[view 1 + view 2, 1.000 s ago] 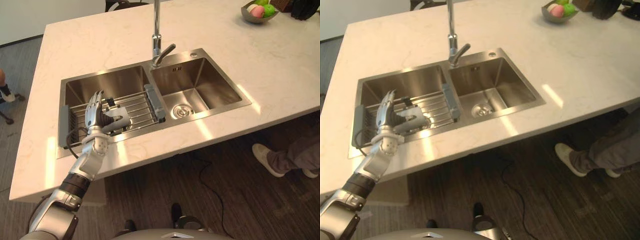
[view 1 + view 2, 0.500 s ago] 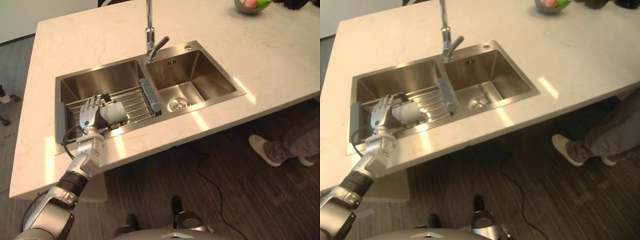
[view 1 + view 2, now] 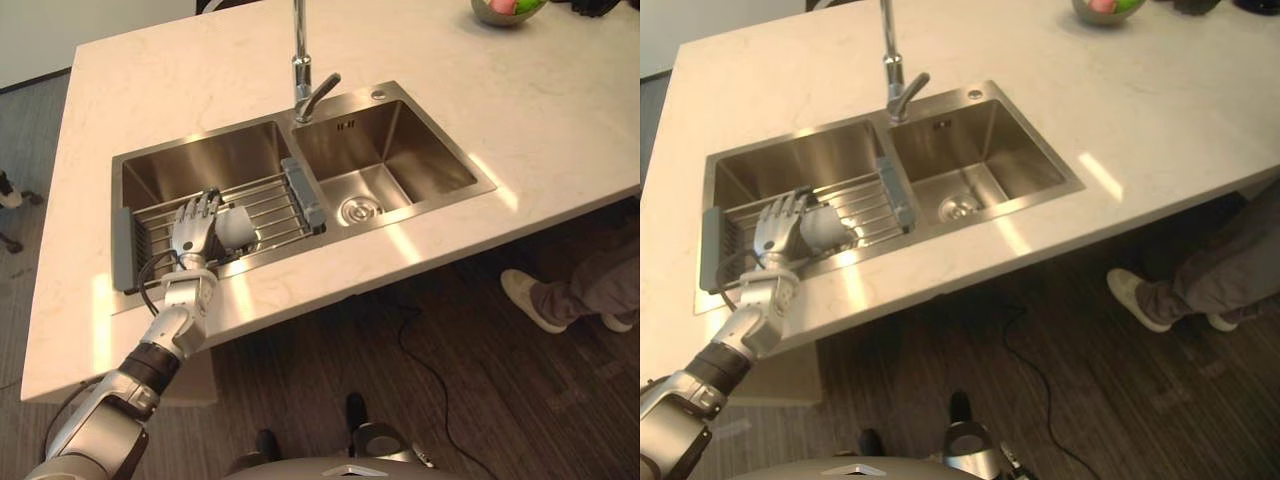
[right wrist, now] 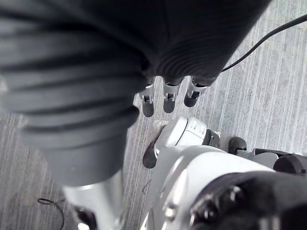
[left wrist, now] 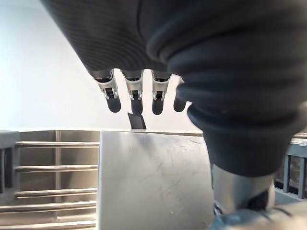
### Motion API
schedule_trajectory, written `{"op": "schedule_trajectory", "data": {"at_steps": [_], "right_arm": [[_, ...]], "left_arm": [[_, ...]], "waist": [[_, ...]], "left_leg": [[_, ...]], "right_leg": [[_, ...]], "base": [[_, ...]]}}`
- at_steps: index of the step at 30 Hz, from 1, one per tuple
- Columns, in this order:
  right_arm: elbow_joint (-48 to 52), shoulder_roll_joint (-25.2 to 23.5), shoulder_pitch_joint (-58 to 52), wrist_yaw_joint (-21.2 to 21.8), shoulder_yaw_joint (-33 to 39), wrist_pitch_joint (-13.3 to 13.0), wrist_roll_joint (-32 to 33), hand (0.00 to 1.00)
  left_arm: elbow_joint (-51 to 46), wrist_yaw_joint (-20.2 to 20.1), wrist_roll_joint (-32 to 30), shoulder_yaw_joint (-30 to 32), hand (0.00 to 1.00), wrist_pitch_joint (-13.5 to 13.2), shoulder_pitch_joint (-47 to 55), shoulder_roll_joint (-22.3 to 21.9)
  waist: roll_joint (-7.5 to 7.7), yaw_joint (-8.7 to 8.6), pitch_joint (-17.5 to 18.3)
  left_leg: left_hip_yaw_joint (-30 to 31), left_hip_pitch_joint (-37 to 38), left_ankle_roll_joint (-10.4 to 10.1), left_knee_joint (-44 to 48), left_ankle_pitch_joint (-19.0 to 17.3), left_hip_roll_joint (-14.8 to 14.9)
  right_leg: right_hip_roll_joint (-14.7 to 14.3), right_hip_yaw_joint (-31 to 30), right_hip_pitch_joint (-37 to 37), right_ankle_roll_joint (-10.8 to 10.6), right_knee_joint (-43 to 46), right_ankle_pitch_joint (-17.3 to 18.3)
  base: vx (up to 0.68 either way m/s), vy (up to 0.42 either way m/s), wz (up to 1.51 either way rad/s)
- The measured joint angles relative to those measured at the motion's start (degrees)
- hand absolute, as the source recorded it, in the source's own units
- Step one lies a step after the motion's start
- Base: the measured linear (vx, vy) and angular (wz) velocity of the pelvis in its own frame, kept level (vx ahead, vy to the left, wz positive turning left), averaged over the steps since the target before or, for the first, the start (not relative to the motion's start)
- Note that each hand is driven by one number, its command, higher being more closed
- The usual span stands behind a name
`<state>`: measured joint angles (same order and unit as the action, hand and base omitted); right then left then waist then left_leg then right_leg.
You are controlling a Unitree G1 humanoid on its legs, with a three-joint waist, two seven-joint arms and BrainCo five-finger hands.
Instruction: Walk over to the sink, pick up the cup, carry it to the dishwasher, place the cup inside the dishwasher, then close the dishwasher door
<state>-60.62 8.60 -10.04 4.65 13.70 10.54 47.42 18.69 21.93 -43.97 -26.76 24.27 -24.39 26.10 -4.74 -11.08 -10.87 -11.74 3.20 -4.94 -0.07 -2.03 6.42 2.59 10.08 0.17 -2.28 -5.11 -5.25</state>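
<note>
Pale marble tabletop (image 3: 480, 60) carried a steel double sink (image 3: 400, 150) with a tall faucet (image 3: 299, 60) at the divider between its basins. Across the left basin lay a wire rack (image 3: 275, 205) with grey end pieces. On that rack, toward its near edge, was the pale cup (image 3: 237, 224). The left hand (image 3: 193, 232) reached in over the near rim of the sink and was open beside the cup. From the head views the cup showed just past the hand, on the side toward the divider, touching the palm. In the left wrist view the fingers (image 5: 135, 93) showed straight above the far edge of the cup, whose grey wall sat right against the hand, with the rack bars behind. The cup rested on the bars. The right basin held a round drain (image 3: 356, 210). A bowl (image 3: 505, 10) of fruit stood at the far edge of the tabletop. A person's shoe (image 3: 525, 298) showed on the dark floor (image 3: 450, 400) to the right. The right hand (image 4: 165, 98) hung over the floor with fingers relaxed, holding nothing
</note>
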Motion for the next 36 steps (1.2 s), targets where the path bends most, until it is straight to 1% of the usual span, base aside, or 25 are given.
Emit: {"op": "schedule_trajectory", "data": {"at_steps": [5,7,9,13,16,20,22,26,29,33,36], "right_arm": [[-1.09,0.13,0.01,0.14,1.06,0.68,-0.01,0.0],[-1.08,0.13,0.02,0.25,1.08,0.74,-0.03,0.0],[-1.08,0.13,0.02,0.28,1.08,0.72,-0.04,0.0],[-1.05,0.19,0.05,0.23,1.03,0.65,-0.02,0.0],[-1.05,0.39,0.07,0.1,0.95,0.66,0.05,0.0],[-1.01,0.5,0.06,0.05,0.89,0.68,0.08,0.0],[-0.94,0.53,0.07,0.07,0.78,0.69,0.13,0.0],[-0.8,0.59,0.06,0.16,0.5,0.81,0.62,0.0],[-0.67,0.6,0.06,0.19,0.35,0.83,0.71,0.0],[-0.45,0.85,0.1,0.17,-0.3,0.94,2.16,0.0],[-0.24,0.91,0.1,0.09,-0.75,0.97,2.46,0.0]], "left_arm": [[-0.08,-0.61,0.22,-0.56,0.0,0.36,-0.26,0.0],[-0.04,-1.5,-0.33,-0.61,0.0,0.43,-0.32,0.01],[0.03,-3.26,-1.34,-0.9,0.0,0.58,-0.45,0.03],[0.02,-7.93,-0.54,-1.5,0.0,0.93,-1.24,0.41],[-0.02,-9.49,1.08,-2.14,0.0,0.93,-1.47,1.01],[0.01,-10.63,1.22,-2.27,0.0,1.53,-1.55,1.04],[-0.07,-11.72,1.22,-2.25,0.0,1.75,-1.62,1.09],[-0.1,-14.73,1.22,-2.25,0.0,2.05,-1.97,1.12],[-0.19,-16.14,1.79,-2.27,0.0,2.05,-1.99,1.22],[-0.2,-17.16,4.38,-2.41,0.0,2.43,-2.19,1.77],[-0.01,-17.51,5.07,-2.29,0.0,2.37,-2.21,1.98]], "waist": [[0.16,-0.06,-0.1],[0.33,-0.15,-0.22],[0.36,-0.19,-0.24],[0.22,-0.19,-0.31],[-0.04,-0.26,-0.41],[-0.25,-0.4,-0.62],[-0.29,-0.54,-0.63],[-0.32,-0.67,-0.65],[-0.43,-0.67,-0.69],[-0.64,-0.82,-0.78],[-0.77,-1.09,-0.89]], "left_leg": [[0.14,0.01,0.05,0.0,-0.03,-0.05],[0.14,0.07,0.06,0.0,-0.05,-0.07],[0.12,0.14,0.04,-0.01,-0.09,-0.07],[-0.02,0.27,0.03,-0.02,-0.19,-0.07],[-0.15,0.42,-0.09,-0.03,-0.38,-0.1],[-0.28,0.79,-0.01,-0.03,-0.52,-0.12],[-0.29,0.79,-0.34,-0.03,-0.8,-0.17],[-0.34,0.8,-0.22,-0.03,-0.95,-0.35],[-0.37,0.91,-0.16,-0.02,-1.06,-0.42],[-0.38,1.03,-0.14,-0.02,-1.08,-0.43],[-0.38,1.11,-0.14,-0.02,-1.1,-0.44]], "right_leg": [[0.12,0.1,0.09,-0.26,0.0,0.18],[0.14,0.09,0.15,-0.28,0.0,0.19],[0.14,0.06,0.19,-0.3,0.0,0.21],[0.14,-0.06,0.24,-0.38,0.0,0.26],[0.13,-0.17,0.31,-0.36,0.0,0.25],[0.12,-0.24,0.61,-0.4,0.0,0.28],[0.12,-0.25,0.61,-0.59,0.0,0.42],[0.17,-0.31,0.62,-0.84,0.0,0.6],[0.23,-0.34,0.71,-0.83,0.01,0.59],[0.22,-0.34,0.82,-0.81,0.01,0.58],[0.22,-0.35,0.91,-0.84,0.01,0.6]], "base": [[0.0,0.0,0.0],[0.0,0.0,0.0],[0.0,0.0,0.0],[0.0,0.0,0.0],[0.0,0.0,0.0],[0.0,0.0,0.0],[0.0,0.0,0.0],[0.0,0.0,0.0],[0.0,0.0,0.0],[0.0,0.0,0.0],[0.0,0.0,0.0]]}}
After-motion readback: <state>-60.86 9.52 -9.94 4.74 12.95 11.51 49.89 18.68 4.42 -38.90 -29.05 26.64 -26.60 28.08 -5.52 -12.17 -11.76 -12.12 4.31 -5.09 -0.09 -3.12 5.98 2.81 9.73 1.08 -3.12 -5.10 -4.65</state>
